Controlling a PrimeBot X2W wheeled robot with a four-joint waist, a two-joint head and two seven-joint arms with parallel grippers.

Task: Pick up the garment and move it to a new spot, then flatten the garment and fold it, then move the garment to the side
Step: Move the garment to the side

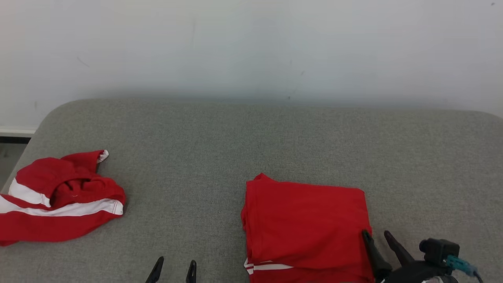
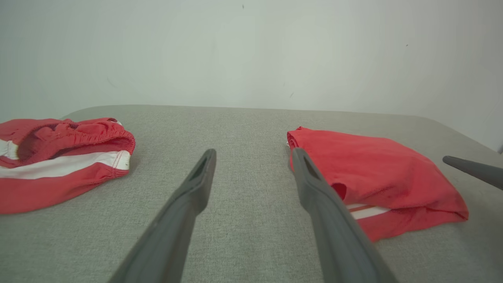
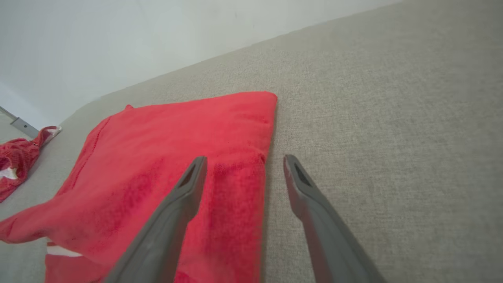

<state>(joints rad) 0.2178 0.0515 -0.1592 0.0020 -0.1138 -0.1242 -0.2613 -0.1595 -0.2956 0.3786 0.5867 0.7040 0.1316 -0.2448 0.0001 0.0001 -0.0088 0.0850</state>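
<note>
A folded red garment [image 1: 306, 224] with a white stripe at its near edge lies flat on the grey padded surface [image 1: 243, 133], right of centre. My right gripper [image 1: 376, 236] is open at its near right corner, one finger over the cloth and the other over bare fabric [image 3: 244, 159]. My left gripper [image 1: 175, 267] stands open and empty near the front edge, left of the folded garment [image 2: 377, 177], with nothing between its fingers [image 2: 253, 153]. A second red garment with white stripes [image 1: 59, 200] lies crumpled at the far left.
A pale wall [image 1: 251, 47] runs right behind the surface. The surface's rounded left edge drops to a strip of floor [image 1: 11, 153]. Bare grey fabric stretches between the two garments and across the back. In the left wrist view a finger of the right gripper [image 2: 471, 169] shows at the right.
</note>
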